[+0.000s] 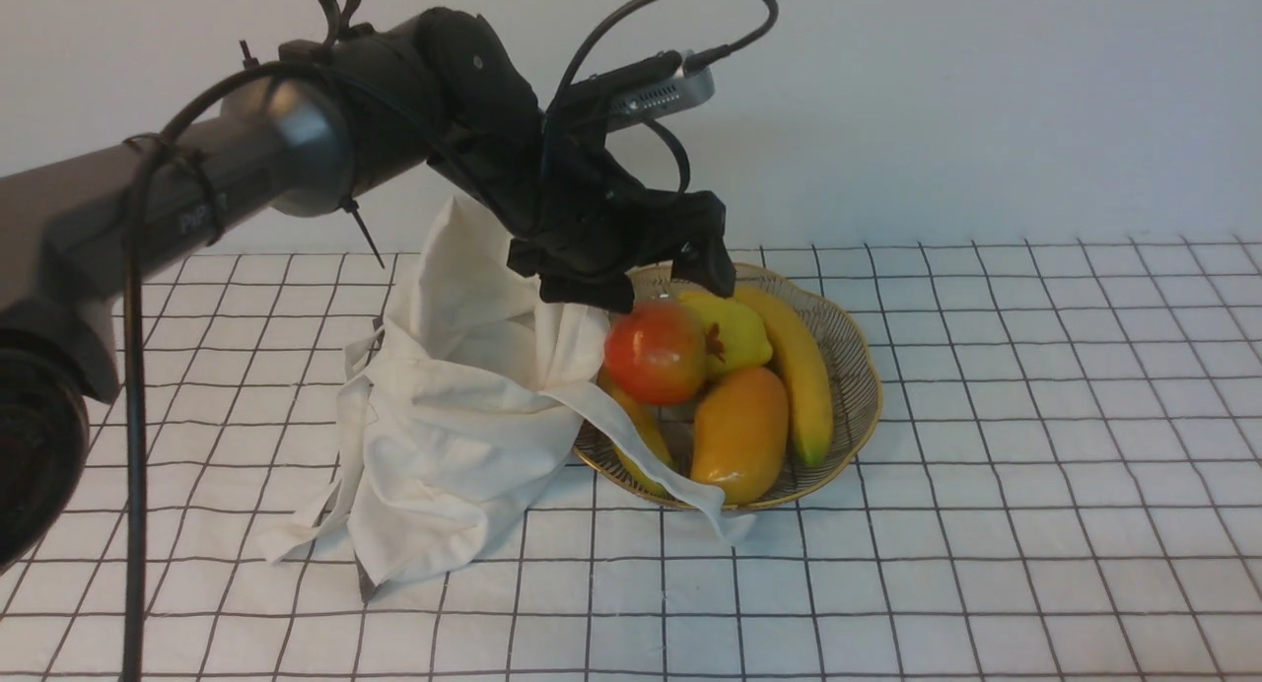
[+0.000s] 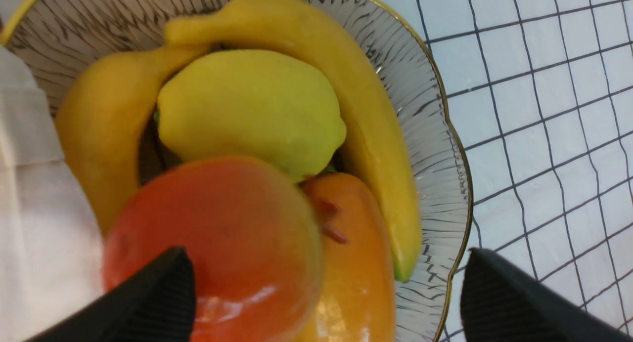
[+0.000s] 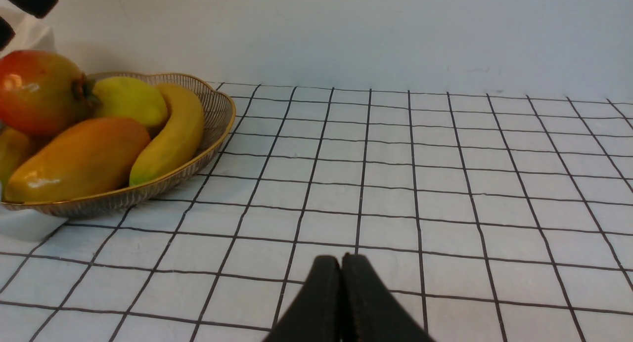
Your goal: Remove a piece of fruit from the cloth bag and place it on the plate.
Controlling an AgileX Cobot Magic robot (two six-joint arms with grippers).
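Observation:
The piece of fruit (image 1: 656, 352), round, glossy and red-orange, rests on top of the other fruits in the wicker plate (image 1: 858, 367). My left gripper (image 1: 656, 283) hangs just above it with its jaws wide apart, not gripping it. In the left wrist view the fruit (image 2: 222, 233) is slightly blurred between the two fingertips (image 2: 158, 292), over the plate (image 2: 430, 134). The off-white cloth bag (image 1: 444, 406) lies crumpled left of the plate, touching it, one strap across the plate's front rim. My right gripper (image 3: 341, 263) is shut and empty low over the table, right of the plate (image 3: 217, 109).
The plate also holds a yellow lemon (image 1: 735, 332), a banana (image 1: 799, 367), an orange-yellow mango (image 1: 739, 431) and another yellow fruit under the bag's strap. The table carries a white cloth with a black grid (image 1: 1035, 465). A white wall stands behind.

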